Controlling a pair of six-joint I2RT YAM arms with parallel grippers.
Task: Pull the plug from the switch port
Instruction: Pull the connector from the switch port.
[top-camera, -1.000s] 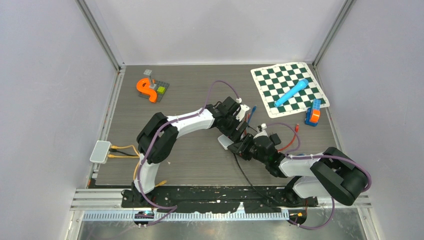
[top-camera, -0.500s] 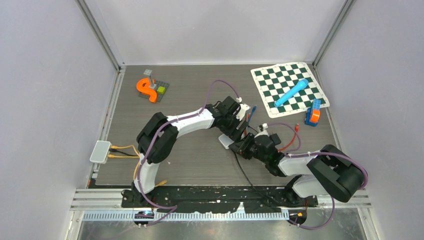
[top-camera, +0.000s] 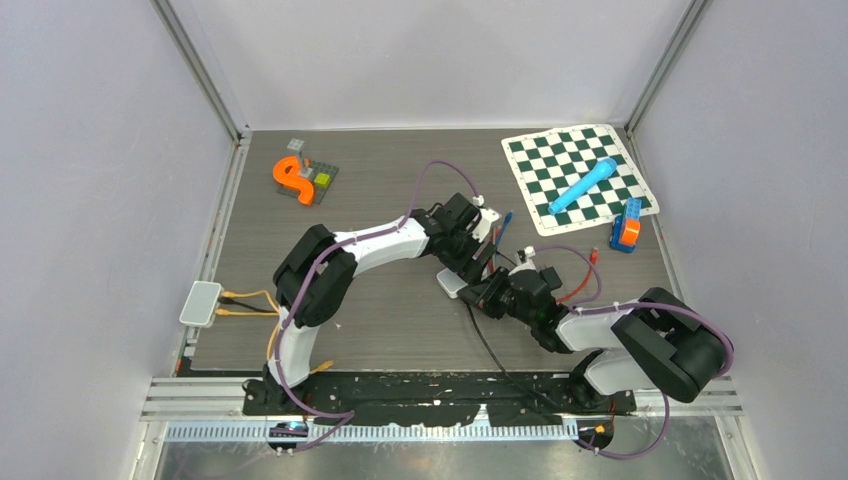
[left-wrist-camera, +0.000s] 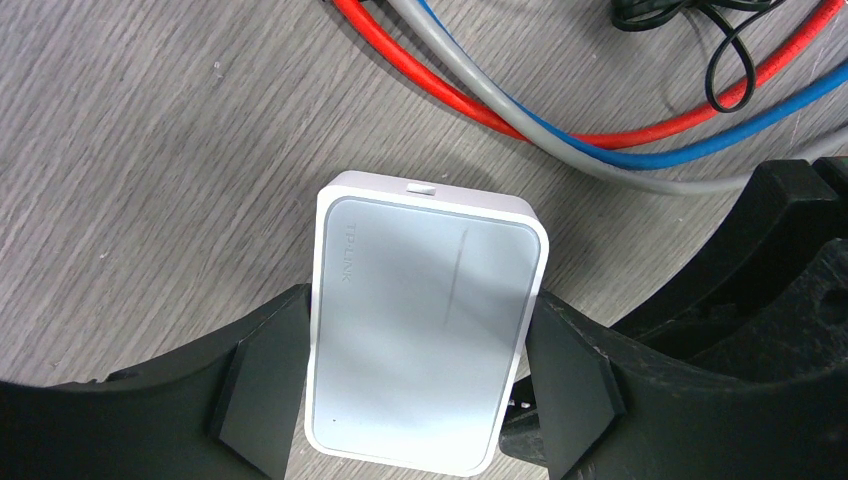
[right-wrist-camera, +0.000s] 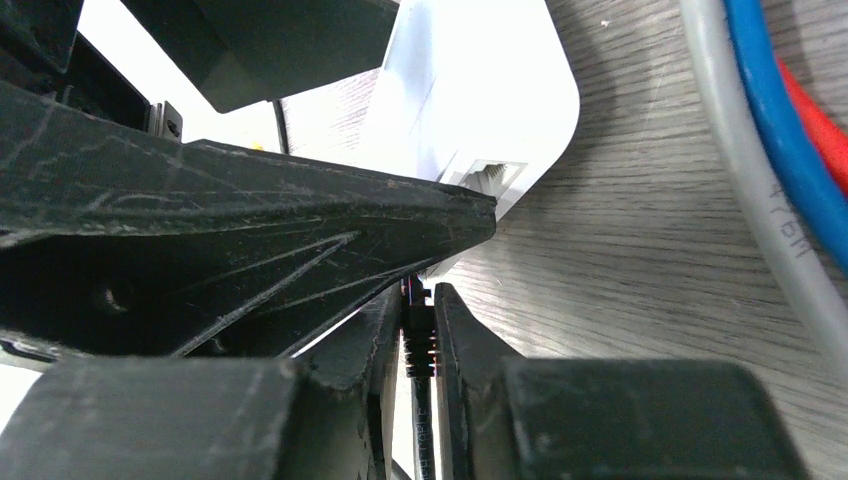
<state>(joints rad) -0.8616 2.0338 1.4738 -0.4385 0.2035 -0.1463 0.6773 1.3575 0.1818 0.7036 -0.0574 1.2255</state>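
Note:
The white switch (left-wrist-camera: 425, 330) lies flat on the wooden table, and my left gripper (left-wrist-camera: 420, 390) is shut on it, one black finger pressed on each long side. From above, the switch (top-camera: 452, 283) sits mid-table between the two wrists. In the right wrist view the black plug (right-wrist-camera: 417, 340) with its ribbed boot stands between the fingers of my right gripper (right-wrist-camera: 420, 300), which is shut on it. The plug tip points at the switch (right-wrist-camera: 480, 90); whether it sits in the port is hidden by the left finger. The plug's black cable (top-camera: 490, 345) runs toward the near edge.
Red (left-wrist-camera: 430, 75), grey and blue cables (left-wrist-camera: 640, 155) curve past the switch's far end. A checkered mat (top-camera: 580, 178) with a blue cylinder (top-camera: 583, 184) lies back right, an orange toy (top-camera: 292, 178) back left, and a second white box (top-camera: 201, 302) with yellow cables at the left edge.
My right gripper's fingers have drawn together onto the plug, and the right arm has shifted slightly left. The left gripper keeps its hold on the switch.

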